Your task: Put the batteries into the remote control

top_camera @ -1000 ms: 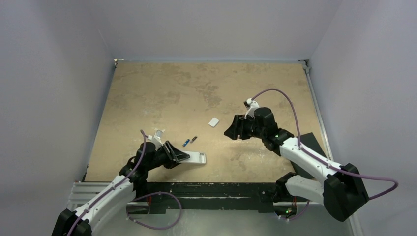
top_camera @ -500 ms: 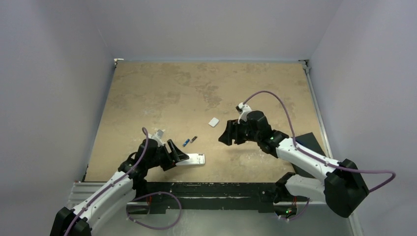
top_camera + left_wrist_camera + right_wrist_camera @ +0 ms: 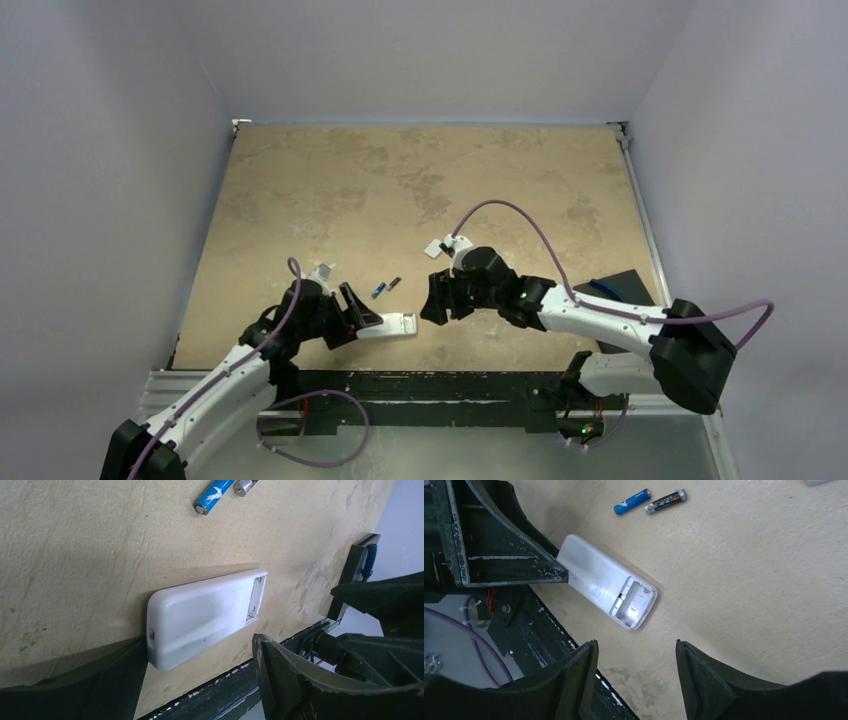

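Both sets of jaws released, gripping nothing. Remote control (image 3: 606, 587) lying back-up on table (image 3: 400, 180) near its front edge, battery bay open at one end. Closed end set between parted fingers of left gripper (image 3: 200, 642). Open end below right gripper (image 3: 635, 647), clear of its fingers. Blue battery (image 3: 631, 501) and dark battery (image 3: 666, 501) just beyond remote control, outside both jaws.

Left claw (image 3: 197, 647), right claw (image 3: 636, 647) agape

Remote control (image 3: 400, 323) on table (image 3: 400, 180) near front edge, 2 batteries (image 3: 379, 290) side by side just behind it
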